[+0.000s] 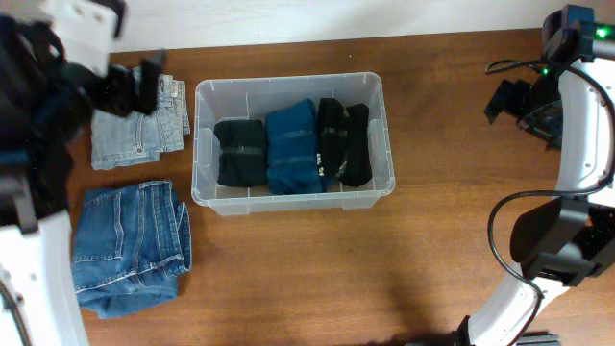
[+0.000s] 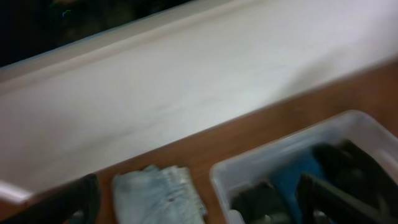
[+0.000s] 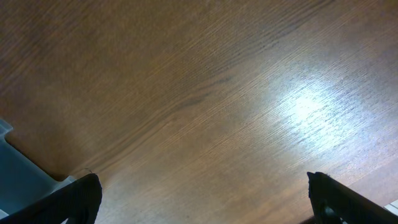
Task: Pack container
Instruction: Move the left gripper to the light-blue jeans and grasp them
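The container (image 1: 288, 81) is a clear plastic bin at mid-table holding a black folded garment (image 1: 240, 152), a blue one (image 1: 292, 146) and another black one (image 1: 344, 142) side by side. My left gripper (image 1: 142, 89) hovers open over the light-wash folded jeans (image 1: 135, 133), left of the bin. In the blurred left wrist view the left gripper (image 2: 202, 210) has the light jeans (image 2: 158, 196) between its spread fingers and the container (image 2: 280, 147) to the right. My right gripper (image 1: 502, 100) stands open and empty over bare wood at the far right; the right gripper (image 3: 205, 202) holds nothing.
A darker blue pair of folded jeans (image 1: 130, 248) lies at the front left. The wooden table (image 3: 205, 93) fills the right wrist view, with a corner of the bin (image 3: 18, 180) at its lower left. A white wall (image 2: 186, 81) runs behind the table.
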### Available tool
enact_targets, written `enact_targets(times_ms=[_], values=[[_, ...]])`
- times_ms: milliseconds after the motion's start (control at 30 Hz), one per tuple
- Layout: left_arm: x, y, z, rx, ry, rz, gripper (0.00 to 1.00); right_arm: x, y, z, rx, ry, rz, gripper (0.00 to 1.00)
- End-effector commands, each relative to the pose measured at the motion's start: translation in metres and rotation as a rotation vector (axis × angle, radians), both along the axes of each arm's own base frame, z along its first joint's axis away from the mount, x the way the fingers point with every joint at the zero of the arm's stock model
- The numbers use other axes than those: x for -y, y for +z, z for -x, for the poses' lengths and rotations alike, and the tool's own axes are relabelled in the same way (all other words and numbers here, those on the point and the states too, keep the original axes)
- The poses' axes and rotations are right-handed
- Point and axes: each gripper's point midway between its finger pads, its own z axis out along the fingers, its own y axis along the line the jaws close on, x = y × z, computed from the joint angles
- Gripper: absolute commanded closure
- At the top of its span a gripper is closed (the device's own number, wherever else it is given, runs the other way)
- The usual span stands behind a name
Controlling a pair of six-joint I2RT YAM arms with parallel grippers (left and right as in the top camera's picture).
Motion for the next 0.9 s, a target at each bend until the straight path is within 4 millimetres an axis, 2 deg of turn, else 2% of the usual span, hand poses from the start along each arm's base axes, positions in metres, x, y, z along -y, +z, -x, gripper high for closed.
enact_targets(times_ms=[0,100,200,233,300,333,367,433,533,667,800,833,867], values=[[-0.059,-0.016,-0.035,-0.088,0.206,0.108,0.0,0.001,-0.001,0.001,-0.003,-0.015,-0.001,0.02],[-0.092,-0.04,-0.055,-0.167,0.223,0.219,0.0,0.001,-0.001,0.001,-0.003,-0.015,-0.001,0.01],[-0.118,-0.079,-0.074,-0.256,0.216,0.311,0.01,0.001,-0.001,0.001,-0.003,-0.015,0.0,0.01],[-0.131,-0.102,-0.082,-0.307,0.229,0.339,0.01,0.001,-0.001,0.001,-0.003,-0.015,0.0,0.02],[-0.146,-0.135,-0.093,-0.371,0.252,0.36,0.01,0.001,-0.001,0.001,-0.003,-0.015,0.0,0.02],[-0.151,-0.148,-0.097,-0.395,0.261,0.369,0.01,0.001,-0.001,0.001,-0.003,-0.015,0.0,0.01],[-0.159,-0.172,-0.104,-0.44,0.273,0.387,0.0,0.001,-0.001,0.001,-0.003,-0.015,0.0,0.01],[-0.165,-0.198,-0.111,-0.489,0.285,0.401,0.01,0.001,-0.001,0.001,-0.003,-0.015,0.0,0.01],[-0.168,-0.231,-0.117,-0.557,0.292,0.422,0.01,0.001,-0.001,0.001,-0.003,-0.015,0.0,0.01],[-0.178,-0.264,-0.124,-0.603,0.309,0.438,0.01,0.001,-0.001,0.001,-0.003,-0.015,0.0,0.01],[-0.205,-0.295,-0.124,-0.636,0.371,0.435,0.01,0.001,-0.001,0.001,-0.003,-0.015,0.0,0.01],[-0.216,-0.311,-0.12,-0.66,0.371,0.432,0.01,0.001,-0.001,0.001,-0.003,-0.015,0.0,0.02],[-0.22,-0.32,-0.119,-0.673,0.368,0.425,0.01,0.001,-0.001,0.001,-0.003,-0.015,0.0,0.02]])
